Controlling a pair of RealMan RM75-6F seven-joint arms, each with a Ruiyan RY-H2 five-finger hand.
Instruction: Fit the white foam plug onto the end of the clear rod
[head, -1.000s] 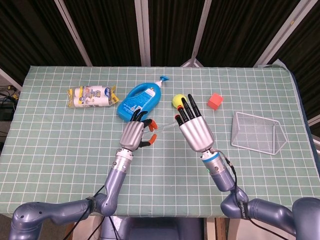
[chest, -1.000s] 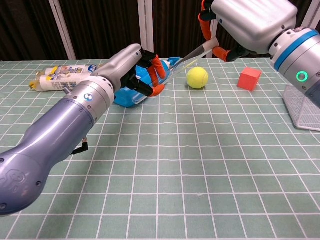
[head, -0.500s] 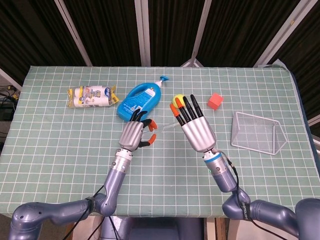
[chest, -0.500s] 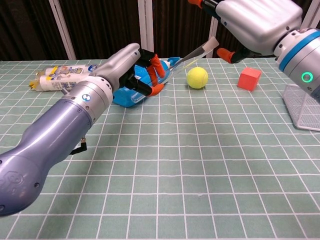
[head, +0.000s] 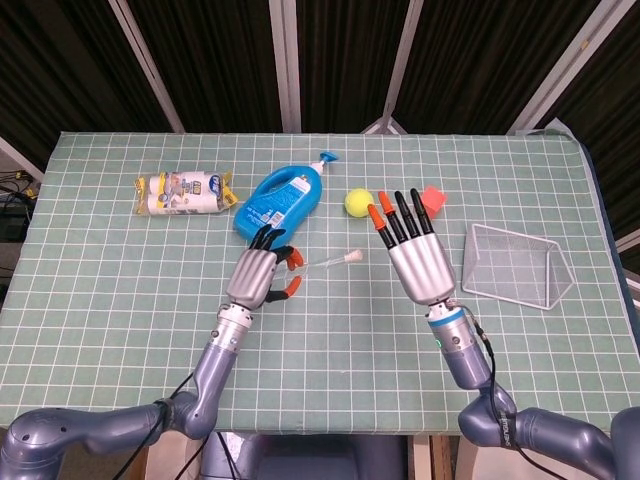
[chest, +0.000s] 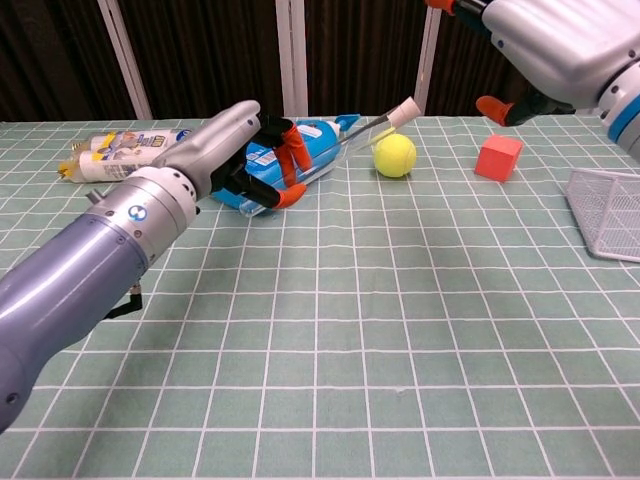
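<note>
My left hand (head: 262, 276) (chest: 236, 150) grips one end of the clear rod (head: 322, 263) (chest: 352, 131), holding it above the table and pointing to the right. The white foam plug (head: 352, 257) (chest: 404, 112) sits on the rod's far tip. My right hand (head: 412, 250) (chest: 545, 45) is open with its fingers spread. It hovers to the right of the plug, apart from it, and holds nothing.
A blue detergent bottle (head: 281, 198) lies behind my left hand. A yellow tennis ball (head: 356, 203) and a red cube (head: 431, 198) sit at the back. A wire basket (head: 512, 264) lies at the right, a wrapped packet (head: 184, 192) at the far left.
My right hand let go of the plug end and drew away to the right, fingers spreading. My left hand shifted slightly toward me with the rod.
</note>
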